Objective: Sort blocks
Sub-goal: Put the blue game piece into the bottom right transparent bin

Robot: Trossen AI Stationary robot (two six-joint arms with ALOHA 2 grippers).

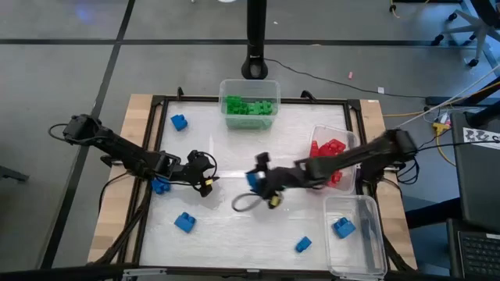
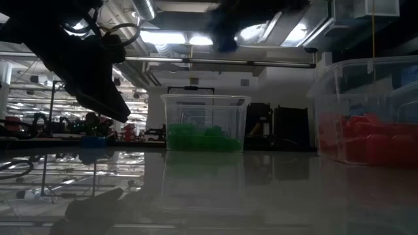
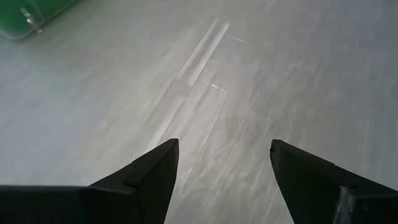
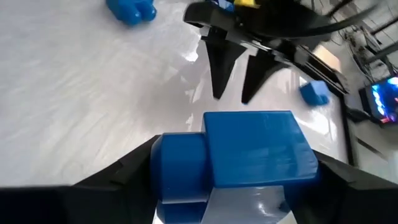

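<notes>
Blue blocks lie loose on the white table: one far left (image 1: pixel 179 121), one under the left arm (image 1: pixel 161 185), two near the front (image 1: pixel 185 222) (image 1: pixel 303 244). Another blue block (image 1: pixel 343 227) sits in the clear tub (image 1: pixel 367 204). My right gripper (image 1: pixel 256 181) hangs over the table's middle, shut on a blue block (image 4: pixel 249 155). My left gripper (image 1: pixel 208 179) faces it from the left, open (image 3: pixel 224 149) and empty above bare table. In the right wrist view the left gripper (image 4: pixel 231 78) shows beyond the held block. My right gripper pinches the blue block between its two fingers, one on the studs, one on the underside. The block's broad side face and round studs (image 4: pixel 180 162) show between them. The block is lifted clear of the table.
A tub of green blocks (image 1: pixel 249 105) stands at the far edge and a tub of red blocks (image 1: pixel 332 152) at the right, under the right arm. The clear tub sits at the near right corner. A black frame rims the table (image 1: pixel 234 99). Two loose blue blocks lie between the grippers and the near edge.
</notes>
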